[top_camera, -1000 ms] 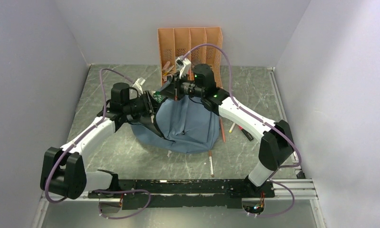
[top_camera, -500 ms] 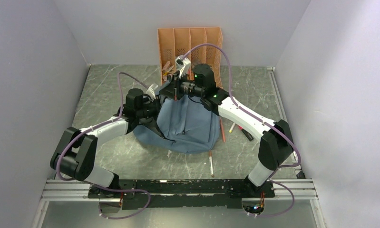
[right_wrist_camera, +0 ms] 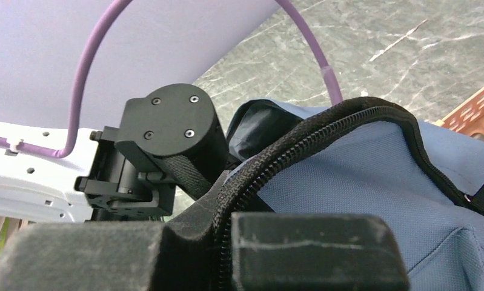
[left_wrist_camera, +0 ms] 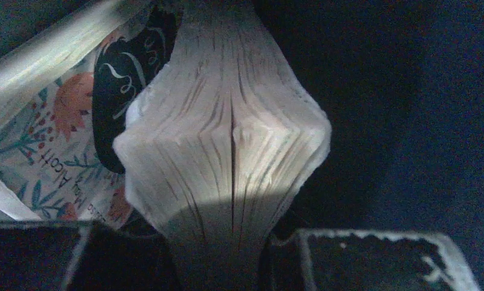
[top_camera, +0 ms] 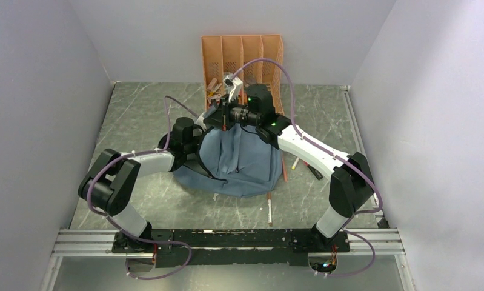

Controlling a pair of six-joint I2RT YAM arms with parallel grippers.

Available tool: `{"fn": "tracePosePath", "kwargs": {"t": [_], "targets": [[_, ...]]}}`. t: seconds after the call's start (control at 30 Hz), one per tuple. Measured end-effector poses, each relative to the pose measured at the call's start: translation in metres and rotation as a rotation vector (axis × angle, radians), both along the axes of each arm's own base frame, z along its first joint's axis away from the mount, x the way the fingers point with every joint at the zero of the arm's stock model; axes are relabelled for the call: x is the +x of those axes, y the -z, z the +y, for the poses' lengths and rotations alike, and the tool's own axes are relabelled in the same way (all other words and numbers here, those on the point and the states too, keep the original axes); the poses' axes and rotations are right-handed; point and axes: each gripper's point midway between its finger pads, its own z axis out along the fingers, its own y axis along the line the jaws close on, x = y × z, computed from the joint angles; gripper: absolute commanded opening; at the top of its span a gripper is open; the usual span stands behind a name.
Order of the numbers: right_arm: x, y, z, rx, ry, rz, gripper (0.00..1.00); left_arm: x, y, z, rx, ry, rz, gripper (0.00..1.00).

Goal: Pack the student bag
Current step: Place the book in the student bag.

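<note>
Student bag [top_camera: 242, 160] at frame centre, mouth up. Your right gripper [right_wrist_camera: 221, 257] clamped on zip edge [right_wrist_camera: 348, 121], holding mouth open. Left gripper [left_wrist_camera: 221, 257] pinches book [left_wrist_camera: 227, 139] inside dark interior; not released. Pens [top_camera: 269, 209] lower right of bag unpacked. Judged partway.

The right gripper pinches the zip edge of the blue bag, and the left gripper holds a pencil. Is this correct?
Not quite. The left gripper holds a book, not a pencil: the left wrist view shows its fanned page edges. The right gripper does pinch the zip edge of the blue bag.
</note>
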Motion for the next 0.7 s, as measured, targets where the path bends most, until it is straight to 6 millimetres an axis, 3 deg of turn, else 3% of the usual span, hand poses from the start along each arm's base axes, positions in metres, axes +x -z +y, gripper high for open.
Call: {"fn": "tracePosePath", "kwargs": {"t": [0.03,0.17,0.27,0.4,0.43,0.47,0.7], "targets": [[-0.001,0.002,0.0,-0.003,-0.003,0.004,0.0,0.001,0.004,-0.002,0.004,-0.004,0.007,0.1],[-0.002,0.007,-0.001,-0.011,-0.006,0.014,0.0,0.005,0.014,-0.005,0.033,-0.019,0.028,0.44],[-0.001,0.008,-0.001,-0.013,0.002,0.01,0.0,0.009,0.018,-0.005,0.067,-0.028,0.024,0.59],[0.004,0.002,-0.001,0.003,0.018,-0.02,0.0,0.012,0.021,-0.006,0.112,-0.04,0.017,0.66],[0.004,0.001,-0.001,0.005,0.022,-0.025,0.0,0.013,0.022,-0.006,0.121,-0.041,0.015,0.78],[0.005,0.001,-0.002,0.005,0.025,-0.03,0.0,0.013,0.023,-0.006,0.132,-0.041,0.014,0.82],[0.007,0.002,-0.006,0.002,0.052,-0.049,0.0,0.017,0.028,0.004,0.215,-0.061,0.011,0.85]]}}
